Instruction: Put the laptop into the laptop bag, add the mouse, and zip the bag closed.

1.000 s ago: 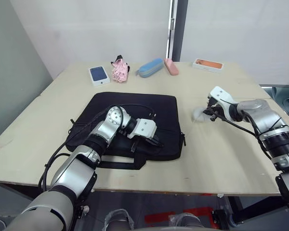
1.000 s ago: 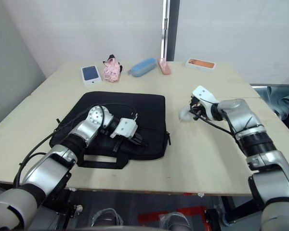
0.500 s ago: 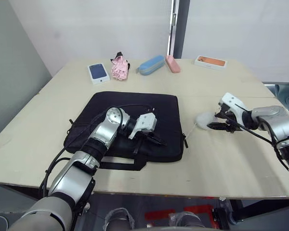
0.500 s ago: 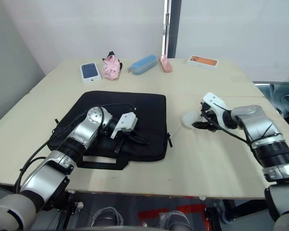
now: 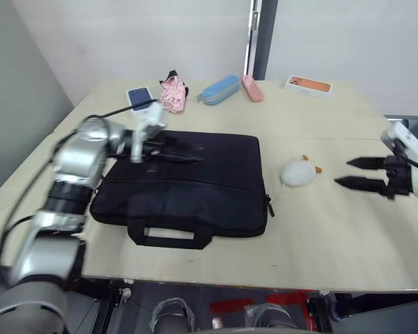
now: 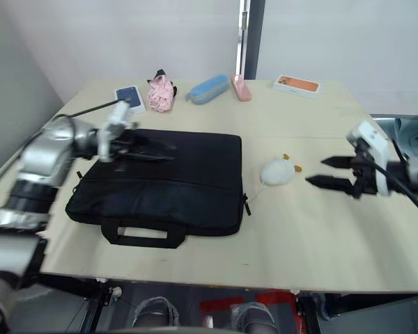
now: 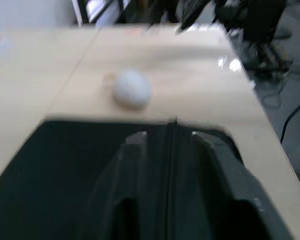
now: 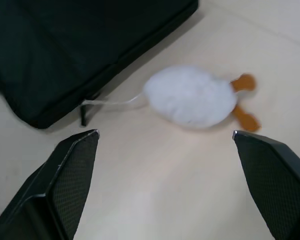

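Now the large flat black fabric laptop bag (image 5: 188, 182) lies across the middle of the frame on the pale wooden worktop (image 5: 320, 229), its strap handles toward the lower edge. Its white plush duck charm (image 5: 297, 172) rests just right of the bag, joined to the zipper end by a thin cord. The left hand (image 5: 175, 148) hovers over the bag's upper left part; its two fingers look close together with nothing between them, though blur makes this uncertain. The right hand (image 5: 366, 174) sits at the right edge of the frame with fingers apart and empty, well clear of the duck.

I see no silver laptop or white mouse on the worktop, and the bag looks flat and shut, so they are probably inside. If the zipper is fully home, little remains. To check well, I'd press the bag steady with one hand and draw the pull by the cord end gently, without dragging the bag.
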{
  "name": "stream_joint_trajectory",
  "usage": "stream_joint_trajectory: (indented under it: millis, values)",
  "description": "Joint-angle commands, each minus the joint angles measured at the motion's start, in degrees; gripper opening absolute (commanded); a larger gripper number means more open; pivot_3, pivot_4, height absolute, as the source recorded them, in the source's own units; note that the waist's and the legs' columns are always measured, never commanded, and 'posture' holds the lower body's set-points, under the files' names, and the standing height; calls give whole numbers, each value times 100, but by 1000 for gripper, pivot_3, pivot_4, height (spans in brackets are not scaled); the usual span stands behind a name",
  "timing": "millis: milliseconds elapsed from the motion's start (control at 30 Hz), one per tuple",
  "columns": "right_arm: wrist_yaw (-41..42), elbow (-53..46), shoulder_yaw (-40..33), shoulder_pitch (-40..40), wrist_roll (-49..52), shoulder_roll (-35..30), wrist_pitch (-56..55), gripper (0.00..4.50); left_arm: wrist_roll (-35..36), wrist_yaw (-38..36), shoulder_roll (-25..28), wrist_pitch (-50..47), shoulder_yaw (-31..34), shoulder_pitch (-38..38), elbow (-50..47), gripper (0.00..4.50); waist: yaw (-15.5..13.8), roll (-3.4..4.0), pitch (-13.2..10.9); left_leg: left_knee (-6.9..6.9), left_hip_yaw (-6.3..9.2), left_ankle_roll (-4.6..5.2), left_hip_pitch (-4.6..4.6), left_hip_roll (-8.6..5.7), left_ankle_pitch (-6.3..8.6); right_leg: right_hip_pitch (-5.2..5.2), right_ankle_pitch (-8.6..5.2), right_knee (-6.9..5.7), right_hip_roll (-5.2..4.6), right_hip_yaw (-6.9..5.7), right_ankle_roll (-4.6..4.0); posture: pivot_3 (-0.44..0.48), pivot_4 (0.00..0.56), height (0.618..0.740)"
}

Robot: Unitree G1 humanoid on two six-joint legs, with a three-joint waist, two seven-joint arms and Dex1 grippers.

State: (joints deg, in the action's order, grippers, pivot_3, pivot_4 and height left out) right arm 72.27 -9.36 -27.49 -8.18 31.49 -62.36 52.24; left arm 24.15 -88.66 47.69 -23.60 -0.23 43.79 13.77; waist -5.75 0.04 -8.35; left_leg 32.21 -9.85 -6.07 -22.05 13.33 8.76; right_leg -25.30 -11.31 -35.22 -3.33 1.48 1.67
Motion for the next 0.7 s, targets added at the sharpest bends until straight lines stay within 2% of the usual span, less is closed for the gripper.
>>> stream_joint_trajectory:
  millis: [33, 133, 200, 267, 333, 500, 700]
  values:
    - [89, -467, -1131, 389, 234, -55, -173, 4500, -38, -281, 886, 118, 560, -169, 601, 3306, 2, 0, 0, 5, 1, -1, 0, 0, 0, 1, 0, -2, -1, -1, 0, 0, 150, 740]
    - [108, -714, -1680, 779, 432, 17, -78, 4500, -127, -361, 1735, 222, 756, -649, 1254, 4361, 17, 0, 0, 12, -1, -31, 10, -1, 21, 8, -1, -9, -2, 2, 2, 0, 150, 740]
    - [113, -842, -1880, 1017, 512, 36, -56, 4500, -146, -383, 2117, 496, 903, -998, 1650, 4435, 14, 0, 1, 12, -1, -49, 12, -1, 32, 12, -6, -9, -4, 3, 11, 0, 150, 740]
    - [131, -959, -2005, 1239, 586, 48, -58, 4500, 51, -383, 2558, 432, 896, -1517, 1892, 4435, 0, 0, 1, 13, 0, -49, 12, -2, 32, 12, -7, -10, -8, 2, 12, 0, 150, 740]
    - [96, -1107, -2130, 1383, 733, 88, 9, 4500, 149, -384, 2774, 294, 1064, -1752, 2246, 4435, -24, -1, 1, 14, 2, -49, 12, -2, 32, 13, -7, -10, -8, 1, 12, 0, 150, 740]
    - [21, -1481, -2476, 1868, 967, 334, 86, 4500, 412, -350, 2882, 12, 1766, -2047, 2853, 4435, -110, -9, 5, 20, 6, -49, 12, -2, 32, 16, -8, -18, -10, -4, 12, 0, 150, 740]
    - [-227, -1574, -2423, 1959, 1205, 408, 124, 4500, 407, -132, 2682, 7, 2001, -2133, 2688, 4435, -107, -9, 5, 34, 7, -49, 19, -3, 33, 19, -8, -35, -13, 0, 13, 0, 150, 740]
